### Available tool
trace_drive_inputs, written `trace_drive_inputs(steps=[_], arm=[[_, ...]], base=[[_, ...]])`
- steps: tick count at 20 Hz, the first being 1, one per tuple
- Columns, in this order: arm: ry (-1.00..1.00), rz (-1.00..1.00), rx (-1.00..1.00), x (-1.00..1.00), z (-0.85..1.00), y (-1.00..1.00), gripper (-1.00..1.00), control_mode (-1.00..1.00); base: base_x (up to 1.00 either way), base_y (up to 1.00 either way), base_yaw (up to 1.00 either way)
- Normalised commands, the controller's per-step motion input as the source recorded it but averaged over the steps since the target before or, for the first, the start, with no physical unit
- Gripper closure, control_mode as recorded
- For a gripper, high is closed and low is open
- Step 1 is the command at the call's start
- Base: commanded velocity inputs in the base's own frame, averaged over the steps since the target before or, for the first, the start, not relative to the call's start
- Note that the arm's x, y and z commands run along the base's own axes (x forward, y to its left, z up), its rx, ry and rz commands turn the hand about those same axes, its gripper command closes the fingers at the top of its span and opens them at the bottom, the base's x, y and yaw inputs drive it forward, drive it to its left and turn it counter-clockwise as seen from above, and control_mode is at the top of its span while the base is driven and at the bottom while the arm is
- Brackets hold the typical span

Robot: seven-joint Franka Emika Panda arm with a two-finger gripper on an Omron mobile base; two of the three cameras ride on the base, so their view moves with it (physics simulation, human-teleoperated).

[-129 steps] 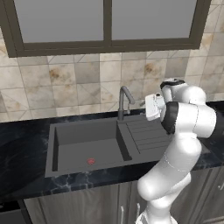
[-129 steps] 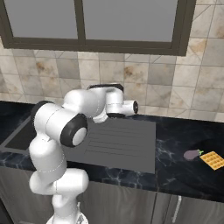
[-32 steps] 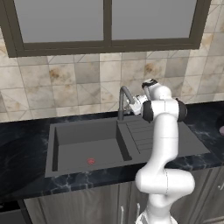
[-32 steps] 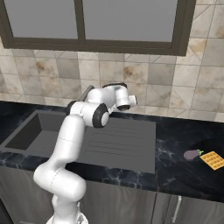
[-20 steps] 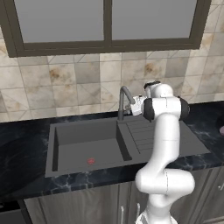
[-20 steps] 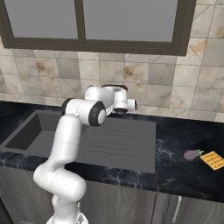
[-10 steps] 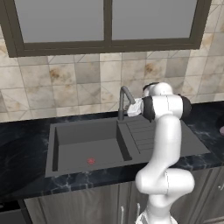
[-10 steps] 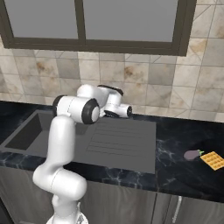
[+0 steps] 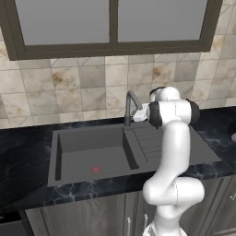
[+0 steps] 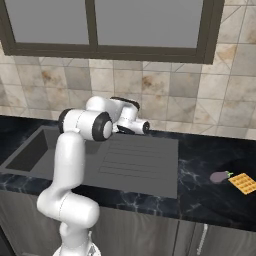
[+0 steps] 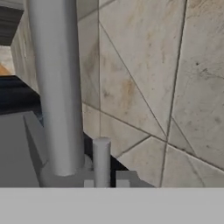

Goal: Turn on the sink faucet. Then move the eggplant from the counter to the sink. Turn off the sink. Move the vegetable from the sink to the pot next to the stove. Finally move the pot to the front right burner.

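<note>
Hovering beside the sink faucet (image 9: pixel 130 105), jaws (image 9: pixel 136 115) open, seemingly empty.

I'm seeing the arm (image 9: pixel 171 152) standing tall off its base, upper link rising near vertical, elbow folding at the top, forearm reaching level away from me. The wrist is turning sideways. The gripper (image 9: pixel 136 115) is sitting with its jaws partly open, nothing between them.

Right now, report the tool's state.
Tool: open, holding nothing, right by the sink faucet stem and its small lever.
</note>
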Motion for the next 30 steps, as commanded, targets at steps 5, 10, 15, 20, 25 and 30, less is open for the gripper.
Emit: trace_drive_inputs(steps=[5,10,15,20,25,30], arm=[[0.00,-0.10,0.04,0.17,-0.26,-0.47,1.00,-1.00],[0.00,-0.17,0.05,0.07,-0.37,-0.52,1.00,-1.00],[-0.01,-0.15,0.04,0.04,-0.43,-0.60,1.00,-1.00],[-0.02,-0.09,0.03,0.00,-0.52,-0.70,1.00,-1.00],[0.00,0.00,0.01,0.00,-0.55,-0.70,1.00,-1.00],[0.00,0.00,0.01,0.00,-0.53,-0.73,1.00,-1.00]], base=[[0.00,0.00,0.00],[0.00,0.00,0.00],[0.00,0.00,0.00],[0.00,0.00,0.00],[0.00,0.00,0.00],[0.00,0.00,0.00]])
